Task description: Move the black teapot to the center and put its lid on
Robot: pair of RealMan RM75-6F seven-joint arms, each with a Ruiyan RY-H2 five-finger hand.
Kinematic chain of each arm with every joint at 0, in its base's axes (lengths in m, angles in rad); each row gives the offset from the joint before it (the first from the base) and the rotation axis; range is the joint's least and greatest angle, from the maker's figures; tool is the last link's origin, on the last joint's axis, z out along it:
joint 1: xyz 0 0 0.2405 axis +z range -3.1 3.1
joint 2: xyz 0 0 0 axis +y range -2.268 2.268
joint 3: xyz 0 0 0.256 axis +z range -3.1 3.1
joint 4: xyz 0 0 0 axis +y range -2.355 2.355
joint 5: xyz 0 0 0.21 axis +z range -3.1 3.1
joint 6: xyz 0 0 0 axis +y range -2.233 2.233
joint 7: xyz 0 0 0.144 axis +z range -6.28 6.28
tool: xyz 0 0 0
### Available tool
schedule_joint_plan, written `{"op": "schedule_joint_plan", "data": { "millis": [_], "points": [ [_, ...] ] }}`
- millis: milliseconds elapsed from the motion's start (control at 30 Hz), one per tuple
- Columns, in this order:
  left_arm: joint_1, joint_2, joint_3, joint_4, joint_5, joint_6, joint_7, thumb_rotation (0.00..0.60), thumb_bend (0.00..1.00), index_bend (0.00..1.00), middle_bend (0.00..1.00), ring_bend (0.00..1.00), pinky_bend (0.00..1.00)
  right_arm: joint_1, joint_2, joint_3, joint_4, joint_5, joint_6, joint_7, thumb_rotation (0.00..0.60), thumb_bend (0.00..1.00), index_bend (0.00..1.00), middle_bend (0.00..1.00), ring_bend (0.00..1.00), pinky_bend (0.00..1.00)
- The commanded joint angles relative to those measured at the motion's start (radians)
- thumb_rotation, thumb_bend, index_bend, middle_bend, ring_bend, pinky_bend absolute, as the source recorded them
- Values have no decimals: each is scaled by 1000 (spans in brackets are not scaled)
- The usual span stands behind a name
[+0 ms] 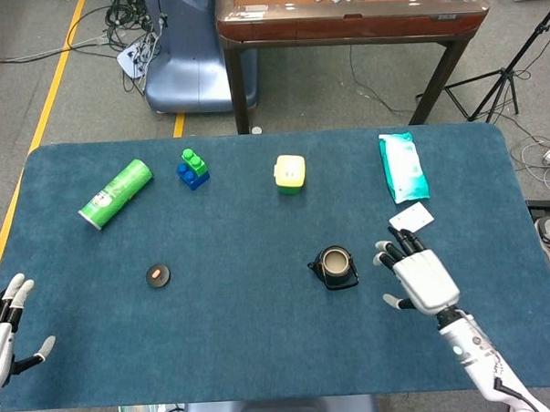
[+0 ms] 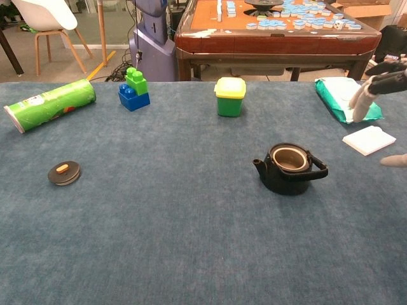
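Observation:
The black teapot (image 1: 333,267) (image 2: 289,168) stands upright and lidless right of the table's middle, its spout pointing left. Its flat black lid (image 1: 157,275) (image 2: 64,172), with a tan knob, lies far to the left on the cloth. My right hand (image 1: 415,275) (image 2: 381,89) hovers open just right of the teapot, apart from it; only its fingers show at the right edge of the chest view. My left hand (image 1: 2,326) stays open at the table's front-left corner, far from the lid.
On the blue table (image 1: 263,352) lie a green can (image 1: 116,193) on its side, a blue-green block stack (image 1: 192,168), a yellow-lidded green cup (image 1: 290,173), a teal wipes pack (image 1: 402,167) and a white card (image 1: 411,219). A brown table (image 1: 349,16) stands behind.

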Motion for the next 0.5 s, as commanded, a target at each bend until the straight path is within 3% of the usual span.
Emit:
{"op": "schedule_joint_plan", "data": {
  "millis": [33, 500],
  "points": [
    [3, 6, 1, -3, 3, 2, -9, 600, 257, 23, 0, 0, 0, 41, -73, 5, 56, 26, -36, -55, 600, 132, 396, 251, 61, 100],
    [9, 17, 3, -12, 15, 4, -25, 600, 256, 23, 0, 0, 0, 110, -248, -4, 219, 49, -65, -122, 600, 132, 430, 251, 61, 100]
  ]
}}
